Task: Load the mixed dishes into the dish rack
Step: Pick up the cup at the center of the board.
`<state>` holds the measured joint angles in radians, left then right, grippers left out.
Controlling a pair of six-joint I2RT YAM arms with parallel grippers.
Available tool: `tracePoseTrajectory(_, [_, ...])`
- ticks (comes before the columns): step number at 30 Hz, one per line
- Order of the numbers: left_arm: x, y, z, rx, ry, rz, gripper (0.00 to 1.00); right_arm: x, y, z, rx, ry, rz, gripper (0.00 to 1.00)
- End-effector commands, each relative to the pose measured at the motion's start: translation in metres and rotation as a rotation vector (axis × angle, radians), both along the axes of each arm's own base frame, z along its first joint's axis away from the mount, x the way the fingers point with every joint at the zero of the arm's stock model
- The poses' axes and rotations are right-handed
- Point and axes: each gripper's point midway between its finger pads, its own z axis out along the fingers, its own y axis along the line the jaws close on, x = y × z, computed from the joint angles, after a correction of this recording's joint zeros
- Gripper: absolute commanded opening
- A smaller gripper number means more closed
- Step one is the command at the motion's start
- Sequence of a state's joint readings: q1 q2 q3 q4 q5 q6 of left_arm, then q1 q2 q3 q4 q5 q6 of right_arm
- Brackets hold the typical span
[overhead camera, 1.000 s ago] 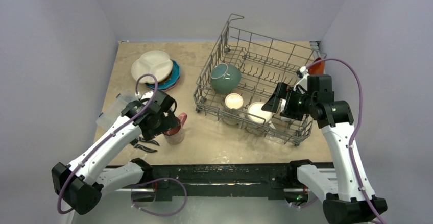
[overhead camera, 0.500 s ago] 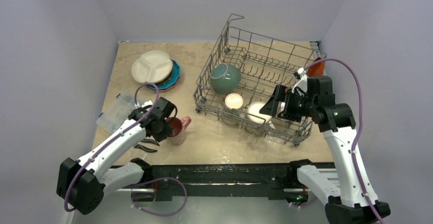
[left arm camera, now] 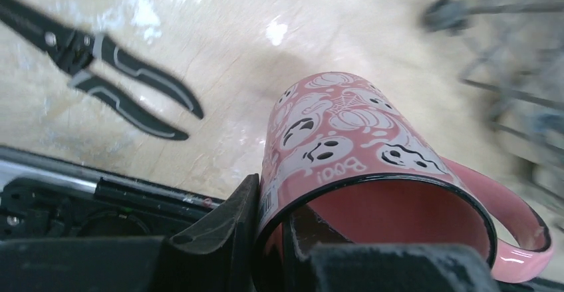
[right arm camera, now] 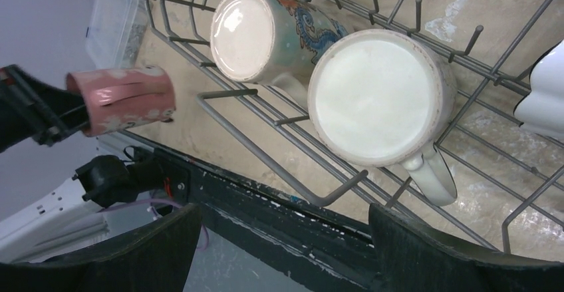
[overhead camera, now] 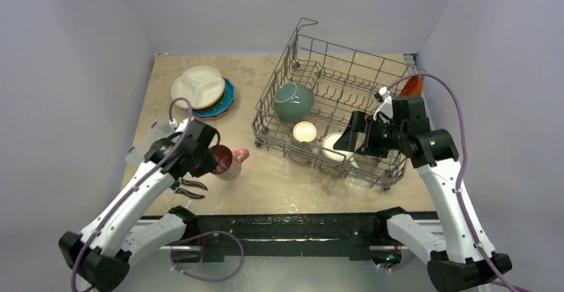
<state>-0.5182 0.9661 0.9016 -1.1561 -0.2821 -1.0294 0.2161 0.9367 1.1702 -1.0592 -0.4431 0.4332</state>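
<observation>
My left gripper [overhead camera: 211,160] is shut on the rim of a pink mug with ghost prints [overhead camera: 228,161], one finger inside and one outside [left arm camera: 223,229]. The mug [left arm camera: 339,139] is tipped sideways over the table, left of the dish rack [overhead camera: 269,102], handle pointing right. The rack holds a teal bowl [overhead camera: 294,101] and two upturned mugs, one cream and one teal-patterned. My right gripper [overhead camera: 346,139] hangs open over the rack's near side, above those mugs [right arm camera: 376,96], holding nothing. A white divided plate [overhead camera: 198,86] lies on a blue plate [overhead camera: 228,100] at the back left.
Black-handled pliers [overhead camera: 189,187] lie on the table just below the held mug. A clear plastic box [overhead camera: 149,142] sits at the left edge. Something orange [overhead camera: 412,84] shows behind the right arm at the rack's far right corner. Walls close in on three sides.
My left gripper came down open over the mug, shut on its rim and tipped it sideways. The right gripper drifted slightly left, still open.
</observation>
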Motion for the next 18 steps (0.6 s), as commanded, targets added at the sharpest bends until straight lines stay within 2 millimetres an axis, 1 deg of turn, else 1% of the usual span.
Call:
tracePoseTrajectory(1, [0.023,-0.004,0.116,-0.107,-0.429,-0.146,0.0,0.009,0.003,0.023,0.008,-0.072,0.006,0.98])
tracePoseTrajectory(2, [0.026,-0.01,0.143,-0.154,-0.556,-0.209,0.0,0.01,0.004,0.024,0.009,-0.075,0.008,0.98])
tracePoseTrajectory(4, [0.027,-0.02,0.195,-0.232,-0.81,-0.306,0.0,0.011,0.008,0.027,0.031,-0.072,0.02,0.98])
tracePoseTrajectory(6, [0.02,-0.021,0.243,-0.297,-1.032,-0.337,0.0,0.011,0.017,0.031,0.084,-0.06,0.042,0.98])
tracePoseTrajectory(7, [0.017,-0.022,0.262,-0.318,-1.115,-0.349,0.0,0.01,0.023,0.035,0.12,-0.053,0.061,0.98])
tracePoseTrajectory(9, [0.011,-0.023,0.291,-0.342,-1.232,-0.379,0.0,0.009,0.036,0.043,0.193,-0.045,0.11,0.98])
tracePoseTrajectory(10, [0.01,-0.027,0.301,-0.35,-1.264,-0.405,0.0,0.007,0.042,0.047,0.238,-0.036,0.141,0.98])
tracePoseTrajectory(12, [0.008,-0.036,0.317,-0.366,-1.304,-0.461,0.0,0.006,0.055,0.063,0.336,-0.042,0.192,0.98])
tracePoseTrajectory(14, [0.01,-0.044,0.33,-0.393,-1.354,-0.497,0.0,0.006,0.065,0.081,0.437,-0.046,0.207,0.98])
tracePoseTrajectory(15, [0.009,-0.05,0.335,-0.411,-1.38,-0.528,0.0,0.006,0.07,0.092,0.502,-0.043,0.207,0.98])
tracePoseTrajectory(16, [0.009,-0.055,0.339,-0.425,-1.402,-0.549,0.0,0.004,0.076,0.105,0.59,0.002,0.194,0.98])
tracePoseTrajectory(18, [0.014,-0.061,0.346,-0.432,-1.436,-0.568,0.0,0.006,0.085,0.126,0.708,0.02,0.171,0.98])
